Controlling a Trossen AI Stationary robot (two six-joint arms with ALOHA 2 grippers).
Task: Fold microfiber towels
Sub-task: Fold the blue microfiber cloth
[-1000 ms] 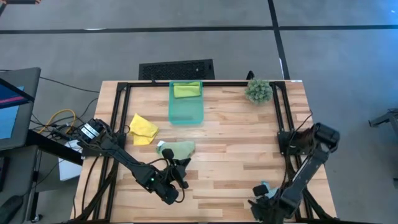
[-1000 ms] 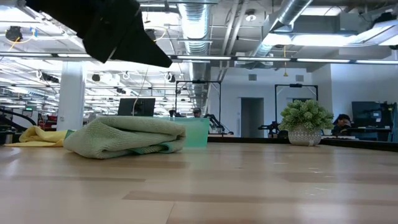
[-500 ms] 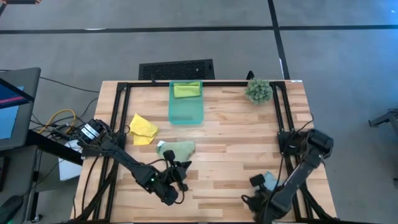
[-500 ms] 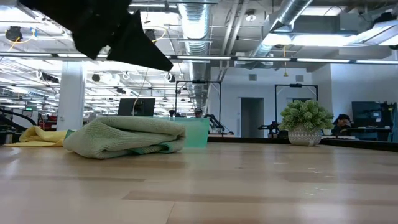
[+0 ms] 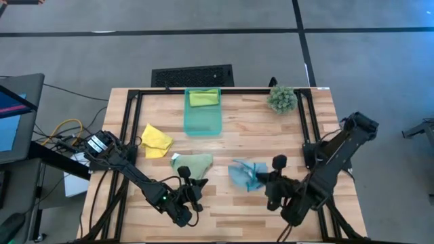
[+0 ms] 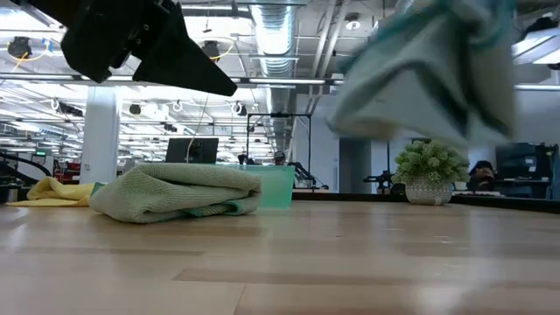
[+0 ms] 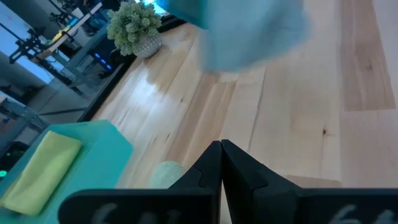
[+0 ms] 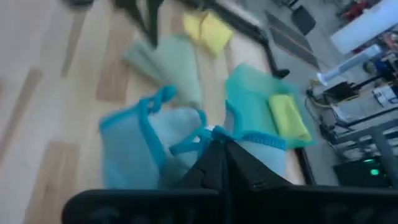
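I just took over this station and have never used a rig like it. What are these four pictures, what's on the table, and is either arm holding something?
Two dark robot arms work at a wooden table. One picture looks straight down, one looks level across the tabletop, and each wrist carries a camera looking past its own fingers.

On the table lie a yellow towel, a pale green towel, a teal bin with a lime green towel inside, and a small plant.

The right gripper is shut on the light blue towel, carrying it above the table. The left gripper is shut and empty, near the pale green towel.
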